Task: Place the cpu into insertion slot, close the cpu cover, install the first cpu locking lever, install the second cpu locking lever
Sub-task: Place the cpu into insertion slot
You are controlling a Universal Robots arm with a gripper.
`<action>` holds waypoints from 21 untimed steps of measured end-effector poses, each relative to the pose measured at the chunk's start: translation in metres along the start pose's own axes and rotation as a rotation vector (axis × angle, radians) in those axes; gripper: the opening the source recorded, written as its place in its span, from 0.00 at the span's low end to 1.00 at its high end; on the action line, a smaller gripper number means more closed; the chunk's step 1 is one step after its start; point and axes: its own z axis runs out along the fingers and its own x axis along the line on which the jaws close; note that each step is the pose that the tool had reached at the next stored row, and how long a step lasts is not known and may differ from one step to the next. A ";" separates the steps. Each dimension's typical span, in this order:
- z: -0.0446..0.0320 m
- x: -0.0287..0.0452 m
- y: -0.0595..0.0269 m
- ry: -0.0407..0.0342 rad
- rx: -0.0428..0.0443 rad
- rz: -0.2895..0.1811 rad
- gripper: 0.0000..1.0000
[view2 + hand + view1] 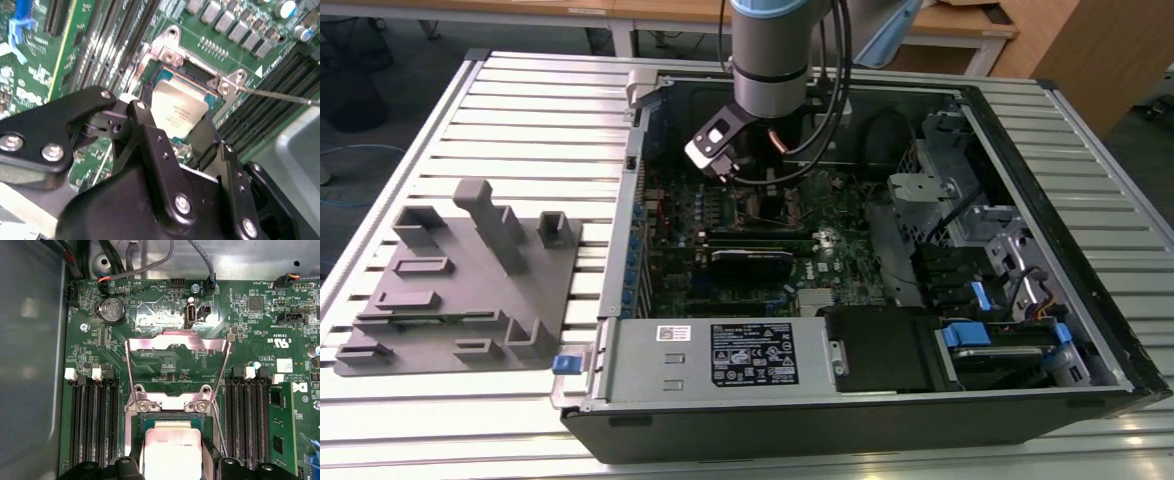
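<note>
Tool wide, clamped on cpu by opposite edges | cpu poised just above insertion slot for seating | cpu cover raised so slot is open.

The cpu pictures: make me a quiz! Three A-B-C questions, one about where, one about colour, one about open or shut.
1. Where is the cpu? A. On the floor. B. In the hand, at the insertion slot. C. On a chair.
2. What colour is the circuit board? A. Red. B. White. C. Green.
3. How is the cpu cover? A. Tipped up, open. B. Shut over the cpu. C. Taken away.
Answers: 1 B, the hand grips it over the slot; 2 C, green surrounds the slot; 3 A, its frame stands up behind the cpu.
</note>
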 end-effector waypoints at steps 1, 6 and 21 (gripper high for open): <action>0.0003 0.0000 -0.0001 -0.0001 -0.0001 0.000 0.54; 0.0009 0.0001 -0.0004 0.0004 -0.0003 0.000 0.54; -0.0016 0.0001 -0.0002 0.0005 -0.0004 0.000 0.54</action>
